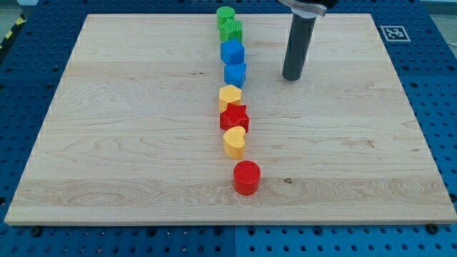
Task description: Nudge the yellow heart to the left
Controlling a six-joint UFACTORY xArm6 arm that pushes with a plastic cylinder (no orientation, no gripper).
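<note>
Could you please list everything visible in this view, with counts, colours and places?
wooden board: one, light wood, fills most of the view
green blocks: two, a cylinder and a ridged one, top of the column
blue blocks: two, one above another, below the green ones
yellow blocks: two, an upper one and the yellow heart, either side of the red star
red star: one, mid-column
red cylinder: one, column's bottom end
blue perforated table: one, around the board
marker tag: one, black and white, board's top right
my tip: one, dark rod, right of the blue blocks, touching nothing
</note>
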